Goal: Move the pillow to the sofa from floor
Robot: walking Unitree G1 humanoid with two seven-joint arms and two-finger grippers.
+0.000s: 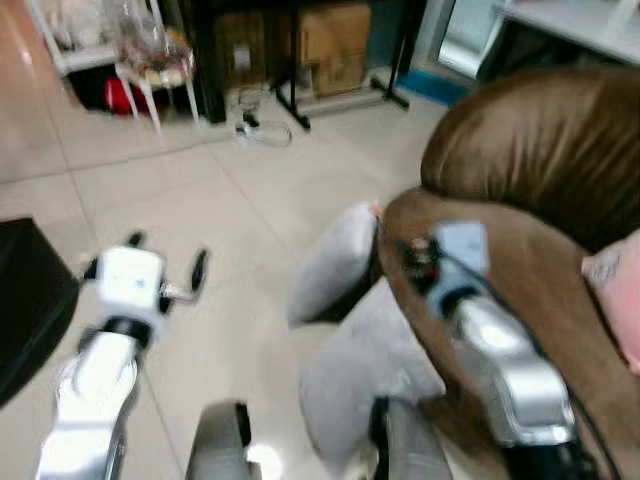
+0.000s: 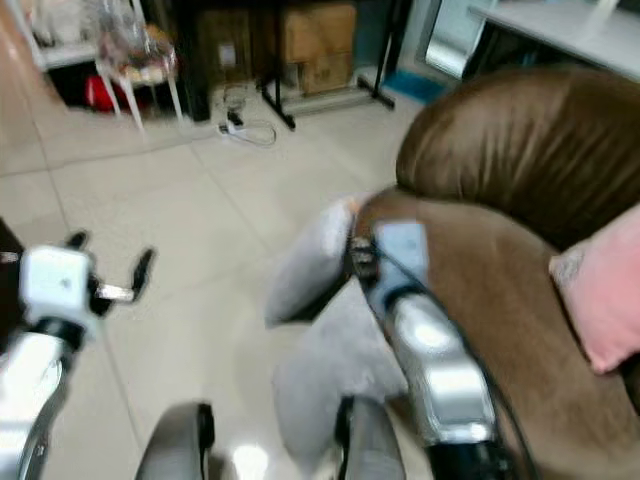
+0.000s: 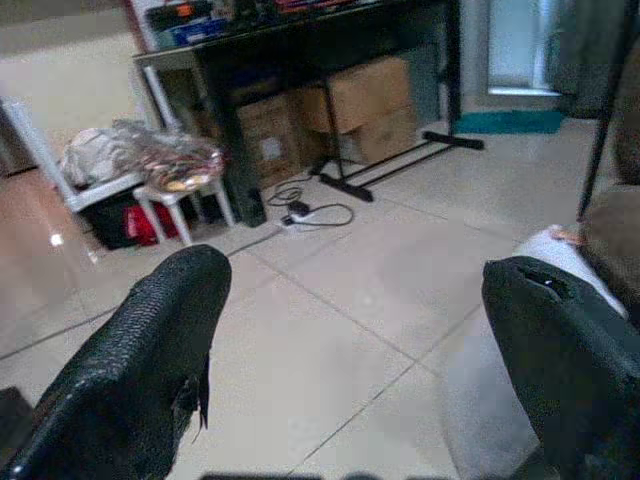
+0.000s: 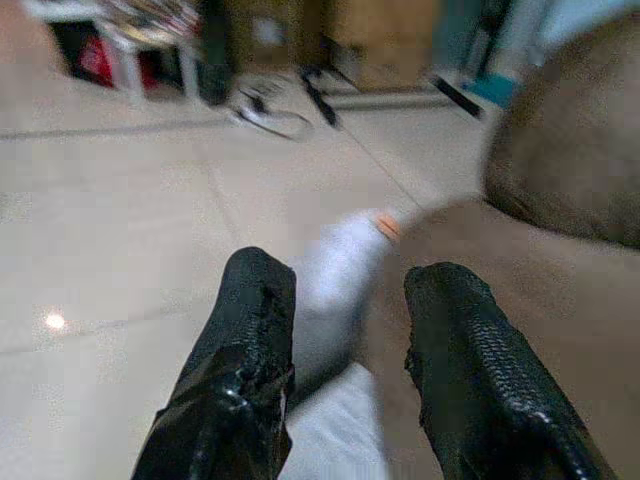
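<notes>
The grey pillow [image 1: 335,262] leans on the floor [image 1: 240,220] against the brown sofa [image 1: 540,150]. The right gripper [image 4: 345,330], fingers apart and empty, hovers to its right; the left gripper [image 3: 360,330] is released too. The reach is in hand; next it must descend and pinch an edge.

Head cameras look forward and down across the floor, with the brown sofa [image 1: 520,200] on the right, while both wrist cameras, low near the floor beside it, face along their fingers toward the cardboard boxes [image 3: 370,95] beyond the sofa, shared by all views.
</notes>
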